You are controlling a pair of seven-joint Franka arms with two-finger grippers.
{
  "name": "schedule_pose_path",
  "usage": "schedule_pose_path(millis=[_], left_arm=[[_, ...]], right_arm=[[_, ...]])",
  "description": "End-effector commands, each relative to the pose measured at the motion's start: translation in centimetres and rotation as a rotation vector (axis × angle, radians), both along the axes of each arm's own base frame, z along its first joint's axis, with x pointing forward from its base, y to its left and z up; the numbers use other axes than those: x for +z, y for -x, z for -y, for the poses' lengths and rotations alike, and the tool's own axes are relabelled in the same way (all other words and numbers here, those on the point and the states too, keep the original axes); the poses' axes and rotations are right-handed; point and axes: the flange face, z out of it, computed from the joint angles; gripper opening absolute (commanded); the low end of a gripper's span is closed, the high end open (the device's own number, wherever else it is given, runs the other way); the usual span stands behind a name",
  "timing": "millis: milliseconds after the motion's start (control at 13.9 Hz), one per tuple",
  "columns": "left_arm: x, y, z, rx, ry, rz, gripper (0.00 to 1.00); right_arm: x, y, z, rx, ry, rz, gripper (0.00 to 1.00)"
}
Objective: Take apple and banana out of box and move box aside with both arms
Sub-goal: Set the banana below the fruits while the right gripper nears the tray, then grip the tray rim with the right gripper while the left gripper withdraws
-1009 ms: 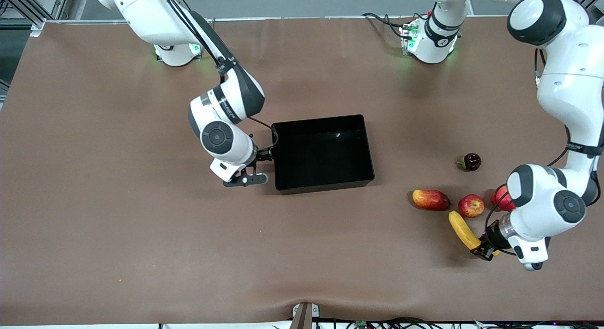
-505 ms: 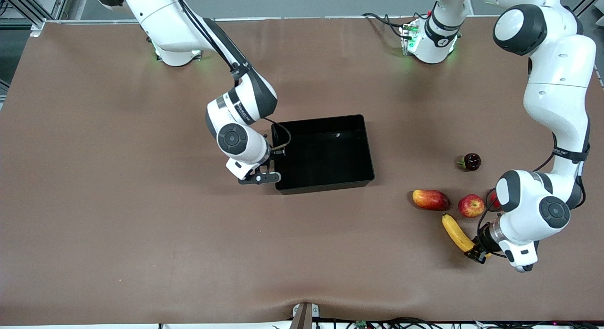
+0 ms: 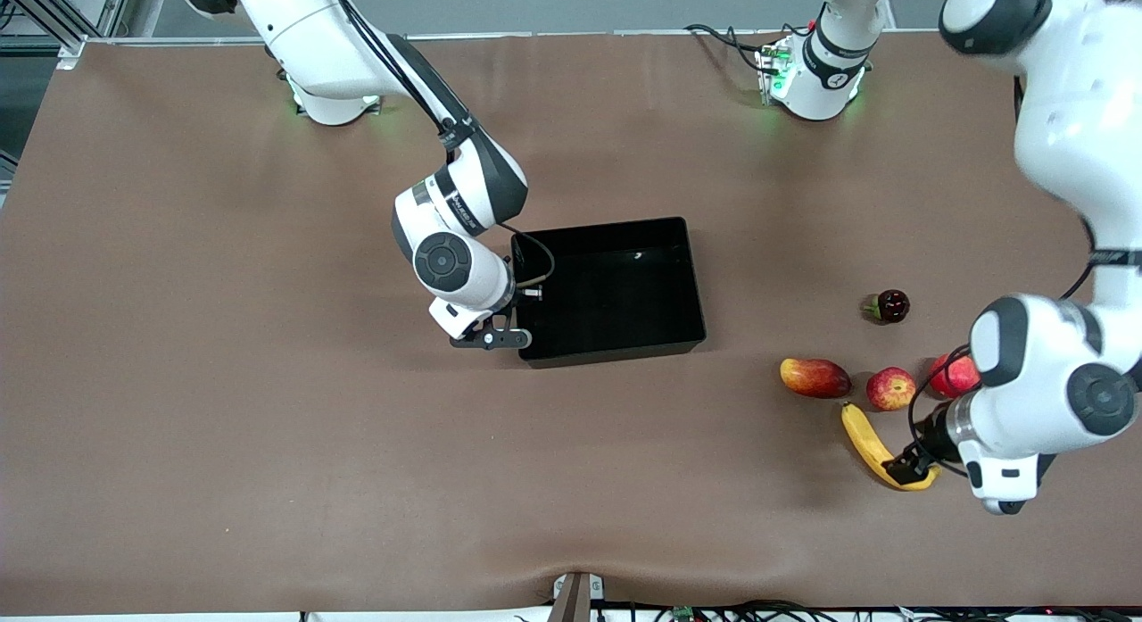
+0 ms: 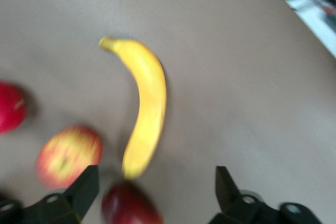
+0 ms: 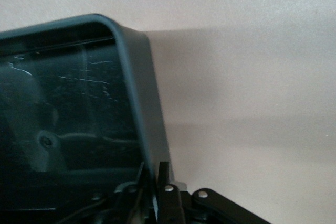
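Note:
The black box (image 3: pixel 624 332) lies mid-table. My right gripper (image 3: pixel 517 321) is shut on its wall toward the right arm's end. In the right wrist view the fingers (image 5: pixel 164 174) pinch that wall (image 5: pixel 137 85), one inside and one outside. The yellow banana (image 3: pixel 867 445) lies on the table toward the left arm's end, and the small apple (image 3: pixel 890 388) sits just farther from the front camera. My left gripper (image 3: pixel 906 466) is open and empty, up over the banana. The left wrist view shows the banana (image 4: pixel 148 98) and apple (image 4: pixel 68 156) below the gripper (image 4: pixel 155 187).
An oblong red-yellow mango (image 3: pixel 814 377) lies beside the apple toward the box and shows dark in the left wrist view (image 4: pixel 128 208). A plain red round fruit (image 3: pixel 953 375) sits at the apple's outer side. A small dark red fruit (image 3: pixel 890 306) lies farther from the front camera.
My right gripper has moved to the box's wall and closed on it. My left arm has risen from the banana's end; the banana has shifted a little.

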Motion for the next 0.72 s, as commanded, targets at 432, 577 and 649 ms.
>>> schedule_pose_path(millis=[432, 577, 649], left_arm=[[23.6, 12.2, -1.6, -0.439, -0.078, -0.099, 1.0], [26.6, 15.0, -0.8, -0.44, -0.1, -0.115, 1.0], [27.4, 16.1, -0.3, -0.459, -0.12, -0.116, 1.0]], right_arm=[[6.2, -3.2, 7.9, -0.082, 0.009, -0.103, 0.0], [8.1, -3.9, 11.4, -0.117, 0.004, -0.099, 0.0], [8.5, -4.4, 13.9, -0.132, -0.003, -0.097, 0.0]])
